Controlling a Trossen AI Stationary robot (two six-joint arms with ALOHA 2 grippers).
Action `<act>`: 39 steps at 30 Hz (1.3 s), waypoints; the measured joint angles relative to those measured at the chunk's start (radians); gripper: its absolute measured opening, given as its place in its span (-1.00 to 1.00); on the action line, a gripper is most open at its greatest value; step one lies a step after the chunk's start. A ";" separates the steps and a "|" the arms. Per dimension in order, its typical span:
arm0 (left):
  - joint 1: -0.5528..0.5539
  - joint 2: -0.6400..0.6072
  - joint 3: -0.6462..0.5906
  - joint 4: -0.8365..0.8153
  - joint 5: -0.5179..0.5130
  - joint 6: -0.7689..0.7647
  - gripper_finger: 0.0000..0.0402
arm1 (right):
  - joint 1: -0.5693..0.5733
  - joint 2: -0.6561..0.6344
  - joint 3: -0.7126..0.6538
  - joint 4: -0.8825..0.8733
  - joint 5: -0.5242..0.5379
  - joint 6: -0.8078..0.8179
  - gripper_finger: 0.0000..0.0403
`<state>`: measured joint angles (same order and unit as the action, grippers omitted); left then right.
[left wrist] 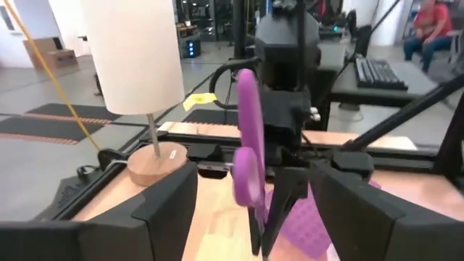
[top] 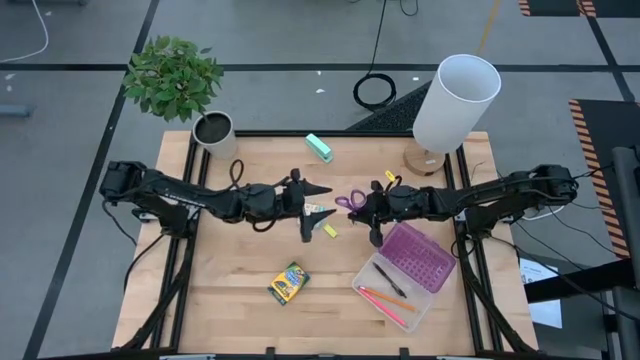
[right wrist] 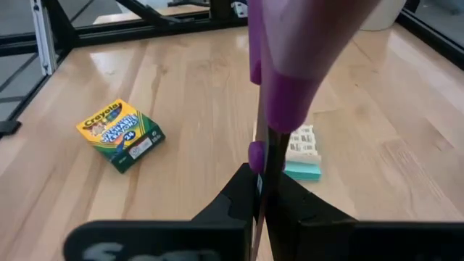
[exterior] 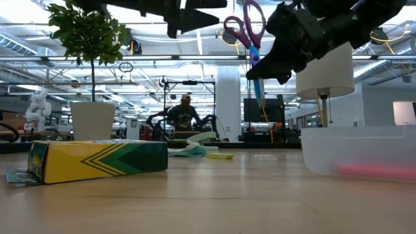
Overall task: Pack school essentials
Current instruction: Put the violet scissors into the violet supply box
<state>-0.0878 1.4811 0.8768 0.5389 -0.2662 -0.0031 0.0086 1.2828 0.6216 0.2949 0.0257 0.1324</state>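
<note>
Purple-handled scissors (exterior: 250,29) hang in the air over the table's middle, with my right gripper (exterior: 276,62) shut on them. My left gripper (top: 315,212) stands open just to their left, its fingers apart from the scissors (left wrist: 246,152). A green-yellow crayon box (top: 288,283) lies flat toward the near edge. A small multicoloured card (top: 318,211) and a yellow eraser (top: 330,231) lie under the left gripper. A clear case (top: 395,290) with a purple lid (top: 420,255) holds a pen and an orange pencil. My right gripper pinches the scissors between its two fingers at the shut blades just below the pivot (right wrist: 259,161). The scissors are lifted clear of the table and stand nearly upright, the purple handles (exterior: 247,26) up and the blade tips (exterior: 259,88) pointing down.
A teal block (top: 319,147) lies at the far middle. A white lamp (top: 455,100) on a wooden foot stands at the far right, a potted plant (top: 175,75) at the far left. Bare wood lies between the crayon box and the left edge.
</note>
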 joint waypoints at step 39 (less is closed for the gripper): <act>0.066 0.107 -0.001 0.407 0.220 -0.035 -0.89 | 0.000 -0.232 0.000 -0.196 0.025 -0.066 0.54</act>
<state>-0.0219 1.5883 0.8761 0.9455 -0.0464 -0.0380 0.0086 1.0508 0.6216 0.0993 0.0509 0.0665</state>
